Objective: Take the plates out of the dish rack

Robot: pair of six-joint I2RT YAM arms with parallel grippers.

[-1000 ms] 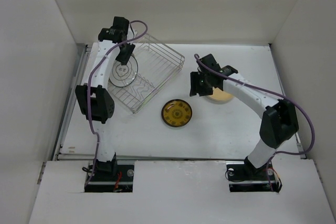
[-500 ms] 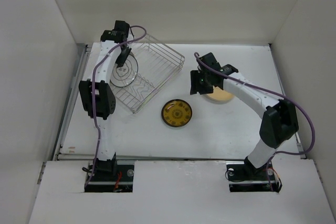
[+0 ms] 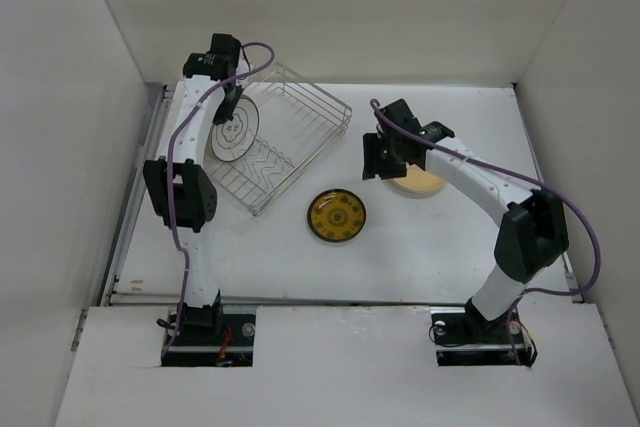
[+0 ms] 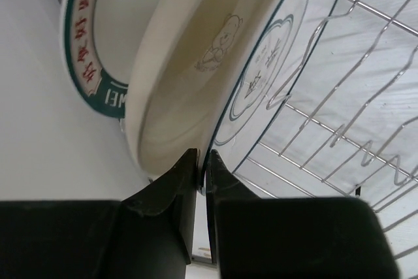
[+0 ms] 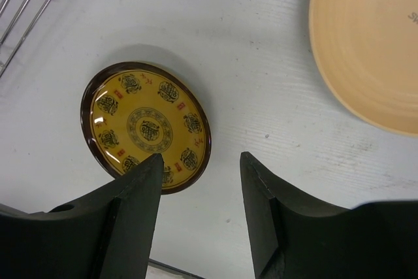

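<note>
Plate (image 4: 176, 63) in rack (image 3: 305, 127): likely stiff, slick-glazed, brittle, hefty; best pinched at rim. Clamped there by left gripper (image 4: 201, 158); nothing in spread right gripper (image 5: 200, 158).

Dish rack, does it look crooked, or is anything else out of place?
Yes. The dish rack sits skewed, turned diagonally to the edges of the table rather than square with them. Nothing looks spilled or broken, and the yellow patterned plate lies flat on the table.
</note>
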